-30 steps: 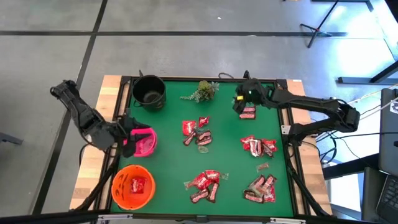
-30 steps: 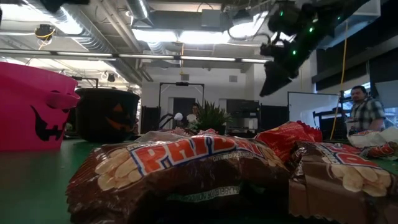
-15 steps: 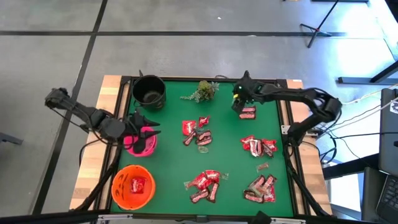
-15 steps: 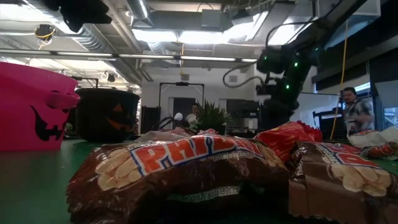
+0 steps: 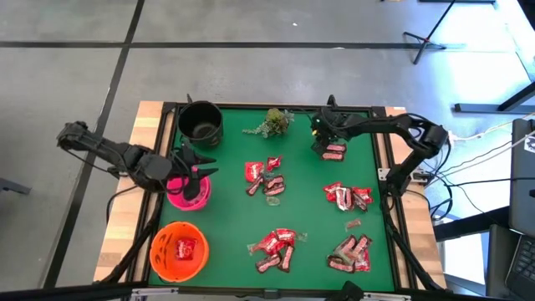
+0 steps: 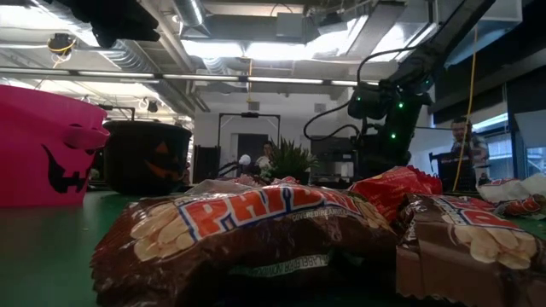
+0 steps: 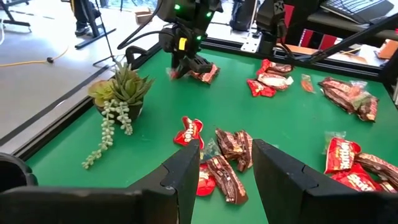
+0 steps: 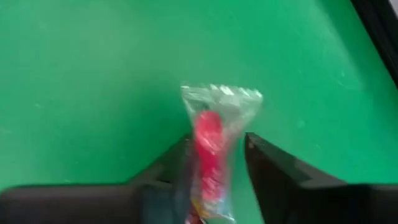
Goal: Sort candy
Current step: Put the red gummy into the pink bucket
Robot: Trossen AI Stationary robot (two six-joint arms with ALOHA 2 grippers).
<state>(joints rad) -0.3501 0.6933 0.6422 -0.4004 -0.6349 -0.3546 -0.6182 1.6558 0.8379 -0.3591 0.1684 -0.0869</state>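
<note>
Green table (image 5: 305, 209): right end effector (image 8: 214, 152) closing on red candy (image 8: 210, 140); left end effector (image 7: 225, 163) apart, empty, over pink bowl (image 5: 189, 194).

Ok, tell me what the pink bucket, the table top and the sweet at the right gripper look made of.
Pink bucket: likely moulded plastic, smooth matte wall, printed black face.
Table top: green felt-like mat, flat with no glare.
Sweet between the right gripper fingers: clear crinkled film, probably plastic, over a red centre.

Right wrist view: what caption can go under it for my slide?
Right gripper closing around a clear-wrapped red candy on the green table.
</note>
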